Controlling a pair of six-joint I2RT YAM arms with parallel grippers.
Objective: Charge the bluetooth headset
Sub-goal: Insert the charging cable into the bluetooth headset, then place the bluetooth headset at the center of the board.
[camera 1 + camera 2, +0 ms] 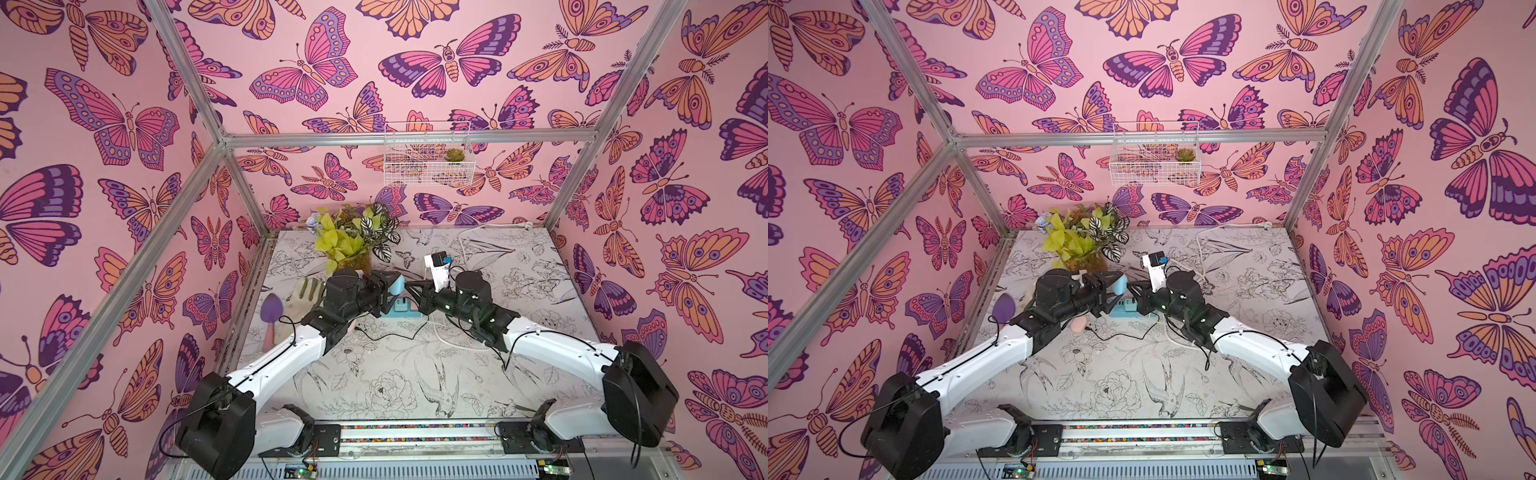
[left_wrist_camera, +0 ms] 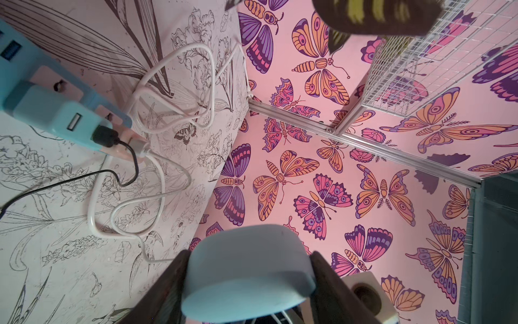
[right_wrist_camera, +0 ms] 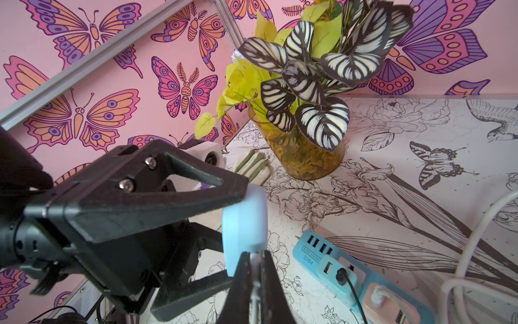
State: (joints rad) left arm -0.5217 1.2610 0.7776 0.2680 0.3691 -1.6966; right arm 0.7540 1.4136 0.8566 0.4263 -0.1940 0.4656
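- Your left gripper point(image 2: 249, 280) has its jaws pressed onto the two narrow ends of the pale blue headset case point(image 3: 246, 221). The case holds them apart and sticks out past the fingertips.
- Your right gripper point(image 3: 255, 255) has its jaws pinched together on a thin pale piece point(image 3: 255, 269). Its tip is right against the edge of the case. You cannot tell from these views what the piece is.
- In both top views the two grippers meet tip to tip at mid-table, with the case held off the table point(image 1: 395, 374) above the power strip point(image 3: 305, 252).
- A blue USB adapter point(image 3: 332, 268) sits in the strip, and a black cable point(image 3: 353, 293) is plugged into it. In a top view that cable runs across the table towards the left arm.
- A white cable point(image 2: 157, 92) lies in loose loops beside the strip and leads to the back wall.
- Behind the left gripper is a vase plant point(image 3: 305, 84) with yellow and striped leaves.
- A garden glove point(image 1: 305, 293) and a purple trowel point(image 1: 272, 305) lie near the left wall.
- A wire basket point(image 1: 428, 170) hangs on the back wall with a small succulent point(image 1: 455, 155) in it.
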